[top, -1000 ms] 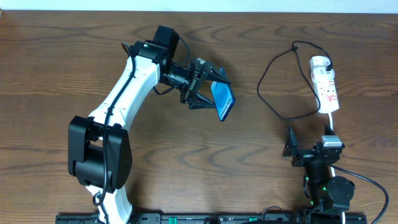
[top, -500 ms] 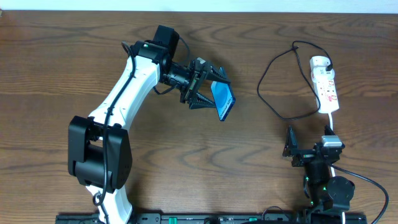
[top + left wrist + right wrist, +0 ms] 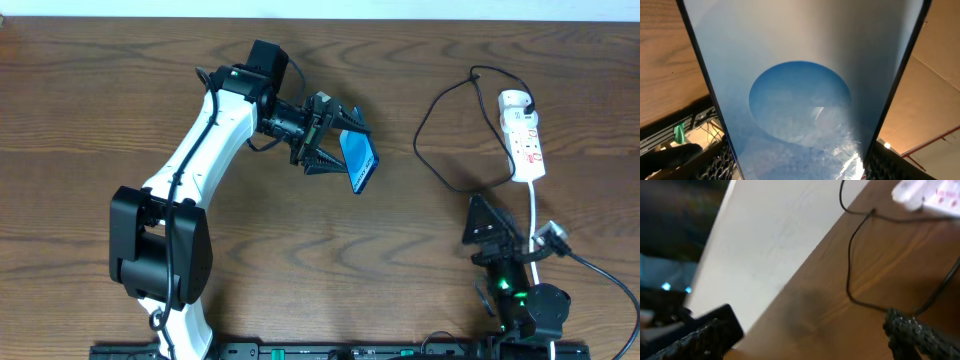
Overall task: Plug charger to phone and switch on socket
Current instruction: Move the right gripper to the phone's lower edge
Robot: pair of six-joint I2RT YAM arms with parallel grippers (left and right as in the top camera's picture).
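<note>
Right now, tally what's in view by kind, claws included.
phone: 1, gripped in the left claw
charger cable: 1
power strip: 1
claws: 2, the left one and the open right claw
Total: 5

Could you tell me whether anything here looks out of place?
Only the phone: it is held tilted in the left gripper, not flat on the table. The charger loops loosely beside the socket; nothing looks spilled or damaged.
</note>
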